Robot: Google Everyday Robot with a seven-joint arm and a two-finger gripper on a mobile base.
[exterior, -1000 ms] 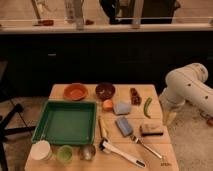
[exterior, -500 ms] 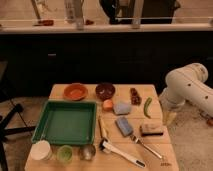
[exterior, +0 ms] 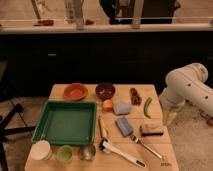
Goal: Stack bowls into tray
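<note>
Nothing has moved since a second ago. The end effector (exterior: 170,118) hangs just off the table's (exterior: 159,146) right edge, spread wide and holding nothing. The orange bowl (exterior: 75,91) and dark bowl (exterior: 105,90) sit side by side on the table, just behind the green tray (exterior: 65,122).

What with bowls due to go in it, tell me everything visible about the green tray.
The green tray is large, square, plastic-looking, with a raised rim; empty, flat on the table's left half. Nothing clearly touches it: the bowls sit behind, cups in front. The gripper hangs beside the table's right edge, far off.
</note>
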